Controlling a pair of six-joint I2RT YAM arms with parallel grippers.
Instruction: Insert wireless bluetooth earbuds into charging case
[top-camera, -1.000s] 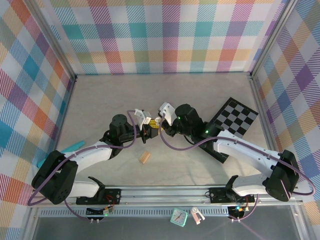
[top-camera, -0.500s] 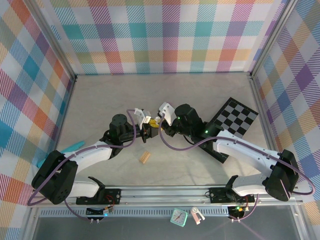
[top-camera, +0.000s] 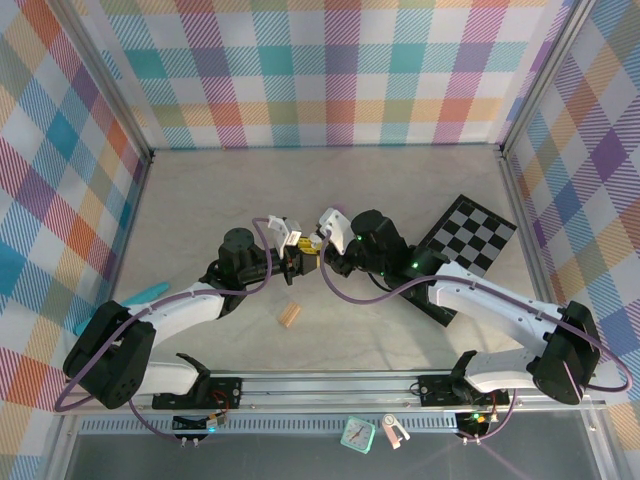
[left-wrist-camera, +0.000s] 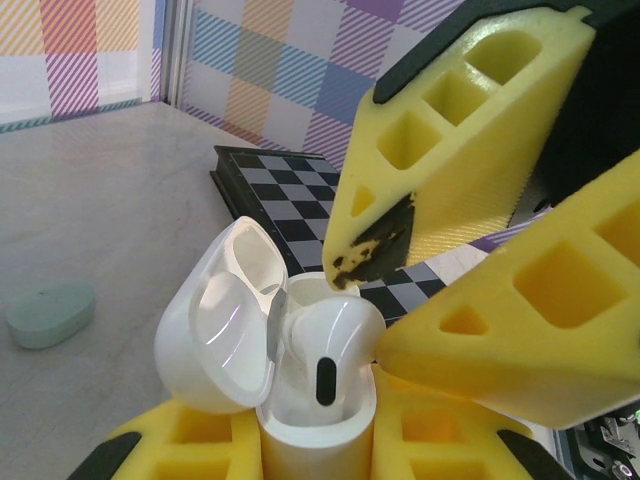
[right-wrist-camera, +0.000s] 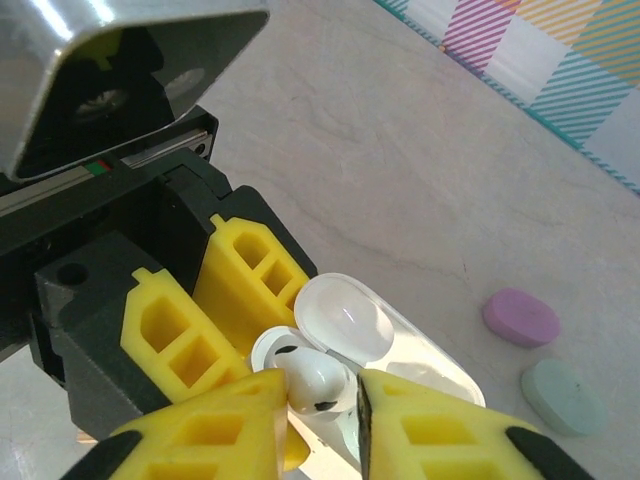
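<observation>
The left gripper (top-camera: 292, 263) is clamped on the open white charging case (left-wrist-camera: 215, 345), holding it upright. A white earbud (left-wrist-camera: 325, 345) sits partway in its well, flanked by the right gripper (right-wrist-camera: 322, 395); whether those fingers pinch it, I cannot tell. If they part while it sits crooked, it could tip out or jam the lid. Beneath lie a pale marbled tabletop (top-camera: 200, 200), a tan ridged block (top-camera: 290, 315) and a chequered board (top-camera: 475, 235), within plaid walls (top-camera: 320, 70).

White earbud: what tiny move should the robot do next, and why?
Probably open the right end effector a little wider: the white earbud already looks seated in the open charging case, its fingers close on both sides.
</observation>
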